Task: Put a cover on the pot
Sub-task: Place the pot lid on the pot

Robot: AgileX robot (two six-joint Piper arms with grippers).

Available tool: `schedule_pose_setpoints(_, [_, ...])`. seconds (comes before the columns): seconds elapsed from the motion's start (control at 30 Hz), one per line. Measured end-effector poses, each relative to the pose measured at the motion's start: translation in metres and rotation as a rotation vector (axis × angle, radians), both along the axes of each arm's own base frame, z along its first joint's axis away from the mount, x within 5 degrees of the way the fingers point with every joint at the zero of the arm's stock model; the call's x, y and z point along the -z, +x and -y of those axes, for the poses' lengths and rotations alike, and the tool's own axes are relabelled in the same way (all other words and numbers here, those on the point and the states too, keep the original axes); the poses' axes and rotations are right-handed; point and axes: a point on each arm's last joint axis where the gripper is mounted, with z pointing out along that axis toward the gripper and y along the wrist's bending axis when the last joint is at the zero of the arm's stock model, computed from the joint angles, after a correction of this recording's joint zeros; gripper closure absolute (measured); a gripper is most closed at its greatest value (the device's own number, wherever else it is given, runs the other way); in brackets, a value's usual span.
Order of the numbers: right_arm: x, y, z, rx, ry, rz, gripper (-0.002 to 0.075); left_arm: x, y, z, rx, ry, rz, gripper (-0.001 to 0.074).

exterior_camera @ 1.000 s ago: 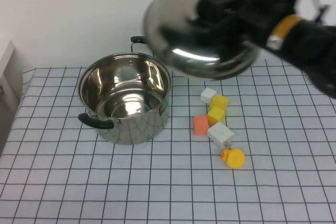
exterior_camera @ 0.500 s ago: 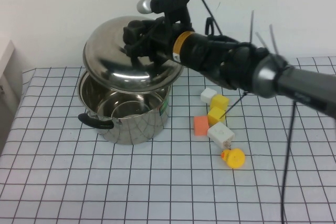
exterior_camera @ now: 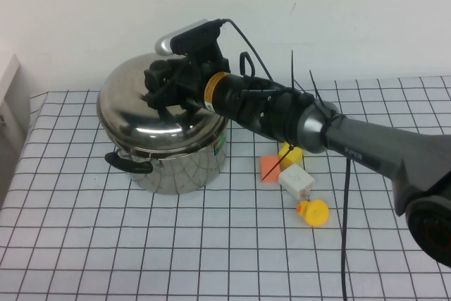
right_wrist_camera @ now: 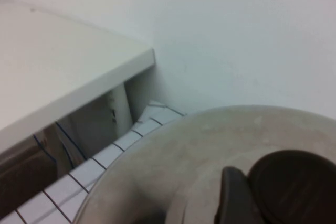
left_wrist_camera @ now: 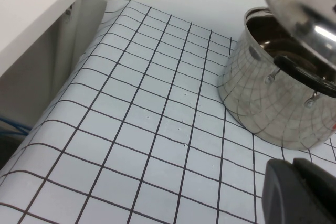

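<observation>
The shiny steel pot point(exterior_camera: 180, 167) with black loop handles stands on the checked cloth at the back left. The domed steel lid point(exterior_camera: 141, 121) lies over its opening, slightly tilted. In the left wrist view a gap still shows between the lid point(left_wrist_camera: 310, 9) and the pot's point(left_wrist_camera: 273, 103) rim. My right gripper point(exterior_camera: 169, 89) is shut on the lid's black knob point(right_wrist_camera: 294, 187), with one finger point(right_wrist_camera: 233, 198) beside it. My left gripper point(left_wrist_camera: 302, 192) is shut and empty, low over the cloth near the pot. It is out of the high view.
Right of the pot lie an orange block point(exterior_camera: 269, 167), a yellow block point(exterior_camera: 292, 153), a white block point(exterior_camera: 296, 181) and a yellow duck point(exterior_camera: 313, 211). A white shelf point(left_wrist_camera: 31, 3) stands past the table's left edge. The wall is close behind the pot.
My right arm carried the lid from high at the back right, leftward and down, until it sits over the pot. The blocks and the duck have not moved.
</observation>
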Motion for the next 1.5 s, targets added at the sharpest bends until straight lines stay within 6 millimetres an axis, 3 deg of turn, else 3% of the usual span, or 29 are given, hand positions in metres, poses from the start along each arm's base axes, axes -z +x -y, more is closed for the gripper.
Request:
schedule_pose_setpoints(0.23, [0.021,0.003,0.002,0.034,-0.059,-0.042,0.037,0.0,0.0,0.0,0.0,0.0,0.0,0.0738])
schedule_pose_setpoints(0.47, [0.021,0.003,0.002,0.03,-0.061,-0.039,0.037,0.0,0.0,0.0,0.0,0.0,0.0,0.0738])
schedule_pose_setpoints(0.87, [-0.014,0.007,-0.008,-0.039,-0.036,0.145,0.037,0.0,0.0,0.0,-0.001,-0.003,0.0,0.0738])
schedule_pose_setpoints(0.97, [-0.009,0.008,-0.008,-0.043,-0.053,0.151,0.037,0.0,0.0,0.0,-0.001,-0.003,0.0,0.0738])
schedule_pose_setpoints(1.23, [0.027,0.012,-0.012,-0.053,-0.105,0.132,0.037,0.0,0.0,0.0,-0.001,-0.003,0.0,0.0738])
schedule_pose_setpoints(1.5, [0.033,0.014,-0.012,-0.051,-0.108,0.132,0.037,0.0,0.0,0.0,-0.001,-0.003,0.0,0.0738])
